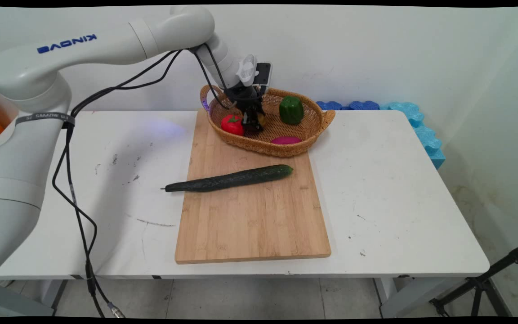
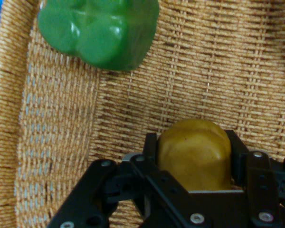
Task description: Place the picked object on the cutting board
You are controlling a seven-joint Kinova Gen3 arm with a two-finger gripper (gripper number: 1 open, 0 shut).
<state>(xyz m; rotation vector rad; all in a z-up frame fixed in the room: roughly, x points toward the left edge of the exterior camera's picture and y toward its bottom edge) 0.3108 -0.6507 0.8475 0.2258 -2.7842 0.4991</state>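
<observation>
Wooden cutting board point(image 1: 254, 211) lies nearest, lengthwise on the white table point(image 1: 398, 189), running from the near edge toward the far side. Long dark green cucumber point(image 1: 229, 178) lies across the board, stem end hanging off the board's left edge onto the table, other end pointing right and slightly far.

Wicker basket point(image 1: 313, 130) sits on the far end of the board, handles left and right. Inside: red tomato point(image 1: 232, 124) at left, green bell pepper point(image 1: 291, 110) upright at far right, magenta flat-looking item point(image 1: 286, 140) at the near side, only partly seen over the rim.

Gripper point(image 1: 253, 120) is down inside the basket, just right of the tomato. Hand view: gripper point(image 2: 194, 159) has its two fingers point(image 2: 150, 151) clamped on either side of a yellow-brown rounded object point(image 2: 195, 154), potato-like, over the basket's woven floor point(image 2: 199, 71). Green pepper point(image 2: 99, 29) sits apart from it, further along the floor. In the main view only a sliver of the yellow-brown object point(image 1: 262, 119) shows by the fingers.

Blue foam pieces point(image 1: 414, 121) lie along the wall past the table's far right corner. Black tripod leg point(image 1: 484, 281) at near right on the floor.
</observation>
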